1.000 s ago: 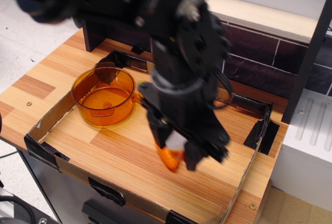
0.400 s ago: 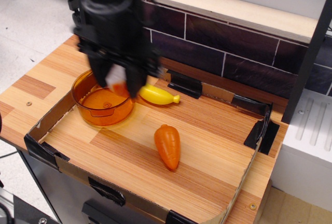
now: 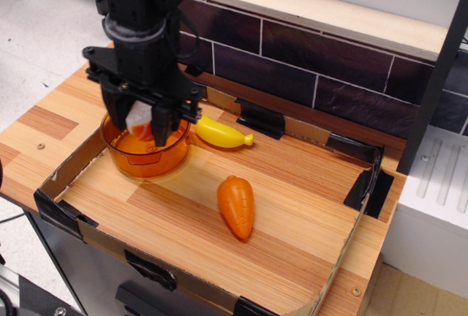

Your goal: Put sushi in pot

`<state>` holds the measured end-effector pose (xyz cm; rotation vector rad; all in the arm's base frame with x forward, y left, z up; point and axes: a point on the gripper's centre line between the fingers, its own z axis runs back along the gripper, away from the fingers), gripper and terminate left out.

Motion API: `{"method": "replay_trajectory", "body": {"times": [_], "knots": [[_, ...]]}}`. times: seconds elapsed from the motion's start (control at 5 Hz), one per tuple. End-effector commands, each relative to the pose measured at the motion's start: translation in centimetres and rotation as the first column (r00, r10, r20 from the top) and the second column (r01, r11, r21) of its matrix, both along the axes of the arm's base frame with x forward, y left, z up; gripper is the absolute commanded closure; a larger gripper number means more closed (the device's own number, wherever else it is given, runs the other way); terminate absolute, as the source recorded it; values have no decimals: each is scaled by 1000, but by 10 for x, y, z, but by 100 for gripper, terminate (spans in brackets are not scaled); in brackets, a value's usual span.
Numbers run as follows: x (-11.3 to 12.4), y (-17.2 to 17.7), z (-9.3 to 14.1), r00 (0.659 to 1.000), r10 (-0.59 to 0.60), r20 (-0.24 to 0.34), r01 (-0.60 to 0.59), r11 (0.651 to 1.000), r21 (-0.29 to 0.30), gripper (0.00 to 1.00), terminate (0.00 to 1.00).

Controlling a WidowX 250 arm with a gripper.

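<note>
Since the frames before, the arm is carrying the sushi from beside the carrot at lower centre across to the upper left of the frame, and is now lowering it over the pot; the carrot and banana, hidden or partly hidden by the arm in the oldest frame, are now showing in full.

The gripper is pointing down, its two black fingers clenching the sushi between them. The white rice side is showing at the left of the grasp with a patch of orange below it. The sushi is hanging within the pot's opening, around rim level; whether it is touching the pot floor cannot be told from this view.

Progress: pickup and transport are looking complete. Release and retreat are left, so the sushi is not yet resting in the pot on its own. My judgement is that the task is nearly finished, pending the fingers opening.

Containers: the amber pot is sitting upright at the left of the surface, inside the low cardboard border. Apart from the gripped sushi dipping into it, nothing else is showing through its translucent wall. The banana is lying just beside the pot's right rim, outside it. The carrot is lying well apart, toward lower centre.
</note>
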<state>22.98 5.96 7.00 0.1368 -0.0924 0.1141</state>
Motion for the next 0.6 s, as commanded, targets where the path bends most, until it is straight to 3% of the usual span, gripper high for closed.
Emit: {"method": "replay_trajectory", "body": {"times": [0.0, 0.4], "knots": [[3, 16, 4, 995, 97, -28, -97, 995, -3, 100, 0], [14, 24, -3, 978, 185, -95, -188, 982, -14, 100, 0]]}}
